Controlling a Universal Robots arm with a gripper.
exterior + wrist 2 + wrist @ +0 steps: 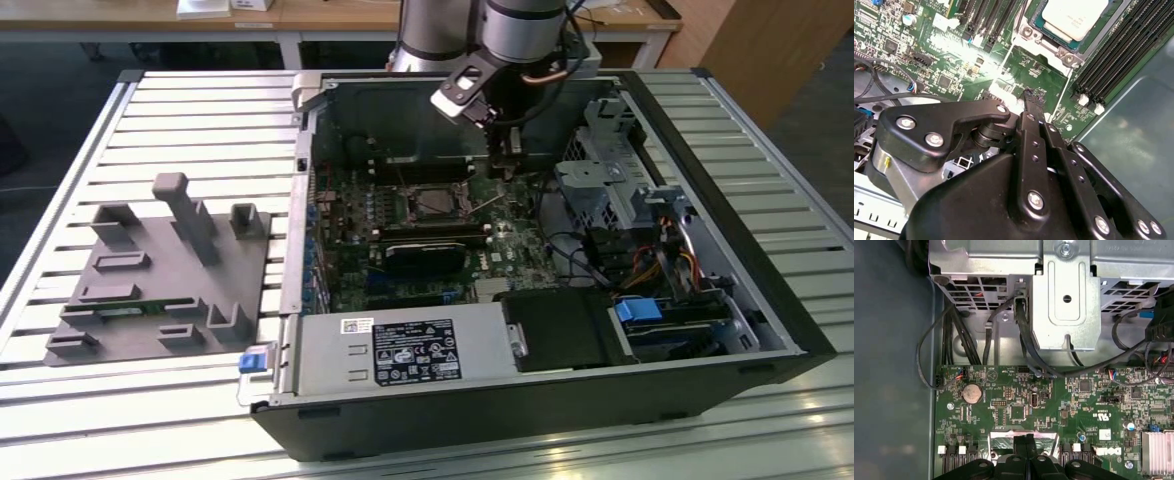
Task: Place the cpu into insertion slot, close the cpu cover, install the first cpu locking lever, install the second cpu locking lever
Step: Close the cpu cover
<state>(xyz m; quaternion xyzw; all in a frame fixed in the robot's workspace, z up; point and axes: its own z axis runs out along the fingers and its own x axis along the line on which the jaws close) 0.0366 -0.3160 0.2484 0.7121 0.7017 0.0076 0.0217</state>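
- The cpu (1074,17) lies flat in the insertion slot (1025,32), pale metal face up, with a strip of its green edge visible around the raised middle.
- I judge it light, stiff and thin. The metal face can take a touch, but the underside and the socket contacts are fragile, so any hold belongs on two opposite edges and never on the underside.
- Seated as it is, it looks free to shift if knocked, so sideways nudges near it are a risk.
- A silvery metal rim with screw heads frames the chip. I cannot tell whether the cpu cover is folded down over it.
- The tool (1030,97) has its two black fingers pressed together with nothing visible between them. Its tip is over bare green motherboard (944,65), near one corner of the slot and apart from the chip.
- In the exterior view the tool (505,175) hangs just beside the slot (434,205), toward that view's right.
- Long black memory sockets (1119,55) run alongside the slot.
- The open computer case (721,300) lies on a slatted surface (200,110), with a grey fixture block (160,270) well apart at the exterior view's left.
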